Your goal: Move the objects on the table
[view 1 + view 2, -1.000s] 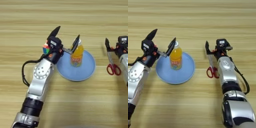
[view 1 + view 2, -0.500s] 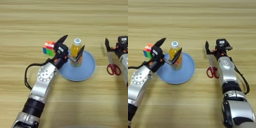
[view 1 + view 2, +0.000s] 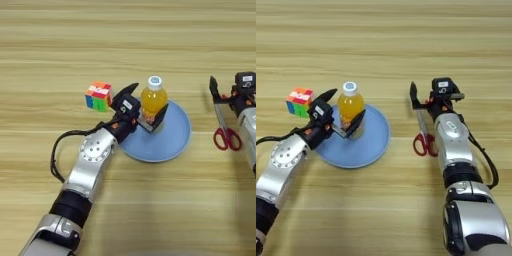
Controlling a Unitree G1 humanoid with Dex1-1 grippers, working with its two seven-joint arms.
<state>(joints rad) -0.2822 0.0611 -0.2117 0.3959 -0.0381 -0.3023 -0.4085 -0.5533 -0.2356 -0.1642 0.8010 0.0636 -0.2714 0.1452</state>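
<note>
Worktop: light wood, matt, with visible plank grain. Plate: blue, smooth, with a soft satin sheen, looks plastic. Bottle: clear glossy plastic over orange liquid, with a white matt cap. Puzzle cube: smooth plastic faces in bright colours. Scissors: red plastic handles, dull metal blades. Arm shells: silver-grey, semi-gloss. Left hand and right hand: black matt fingers.

Twin head-mounted eyes, downward over the same table.
</note>
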